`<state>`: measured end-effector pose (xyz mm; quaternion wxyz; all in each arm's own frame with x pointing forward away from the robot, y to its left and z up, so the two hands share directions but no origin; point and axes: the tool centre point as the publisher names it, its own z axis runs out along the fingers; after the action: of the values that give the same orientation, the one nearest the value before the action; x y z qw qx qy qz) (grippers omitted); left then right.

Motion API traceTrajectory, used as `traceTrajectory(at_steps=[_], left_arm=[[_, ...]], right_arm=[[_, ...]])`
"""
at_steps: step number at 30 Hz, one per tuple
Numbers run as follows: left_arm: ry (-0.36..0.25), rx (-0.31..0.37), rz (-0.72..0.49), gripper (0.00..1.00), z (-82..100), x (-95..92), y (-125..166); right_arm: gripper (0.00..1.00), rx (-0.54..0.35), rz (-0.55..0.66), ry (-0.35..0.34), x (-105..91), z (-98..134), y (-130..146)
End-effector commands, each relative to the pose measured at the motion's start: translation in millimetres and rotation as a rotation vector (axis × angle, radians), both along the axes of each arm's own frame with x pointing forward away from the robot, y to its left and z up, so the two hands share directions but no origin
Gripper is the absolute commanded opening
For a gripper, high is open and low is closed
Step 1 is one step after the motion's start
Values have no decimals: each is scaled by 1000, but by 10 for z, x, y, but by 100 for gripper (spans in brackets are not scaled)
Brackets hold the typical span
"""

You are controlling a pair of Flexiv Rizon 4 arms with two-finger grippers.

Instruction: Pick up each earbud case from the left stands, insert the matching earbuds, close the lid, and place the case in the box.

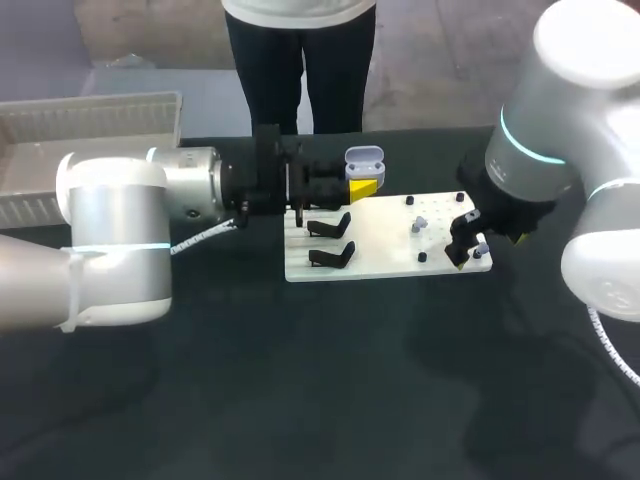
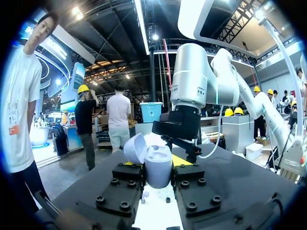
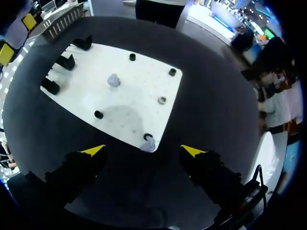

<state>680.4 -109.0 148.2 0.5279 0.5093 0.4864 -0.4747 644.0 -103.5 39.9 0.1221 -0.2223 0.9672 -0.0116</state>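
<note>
My left gripper (image 2: 158,175): pinching open lilac plastic earbud case (image 2: 154,162), above far edge of flat white board (image 3: 91,72);
My right gripper (image 3: 143,151): spread over small lilac earbud (image 3: 147,144), near right corner.

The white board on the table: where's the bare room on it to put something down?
Barest is the white board's middle strip, between the black stands and the pegs. Crowded: the stands' end, where the left gripper holds the earbud case, and the corner under the right gripper, by an earbud.
</note>
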Motion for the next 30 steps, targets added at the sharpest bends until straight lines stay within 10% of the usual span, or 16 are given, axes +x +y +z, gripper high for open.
traceTrajectory(at_steps=[1, 11, 30], left_arm=[[-4, -5, 7, 0, -8, -15, -1], [-4, -5, 7, 0, -8, -15, -1], [-4, -5, 7, 0, -8, -15, -1]], right_arm=[[100, 10, -3, 2, 49, -75, -12], [50, 29, -11, 9, 104, -136, -21], [39, 29, -20, 23, 135, -159, -26]])
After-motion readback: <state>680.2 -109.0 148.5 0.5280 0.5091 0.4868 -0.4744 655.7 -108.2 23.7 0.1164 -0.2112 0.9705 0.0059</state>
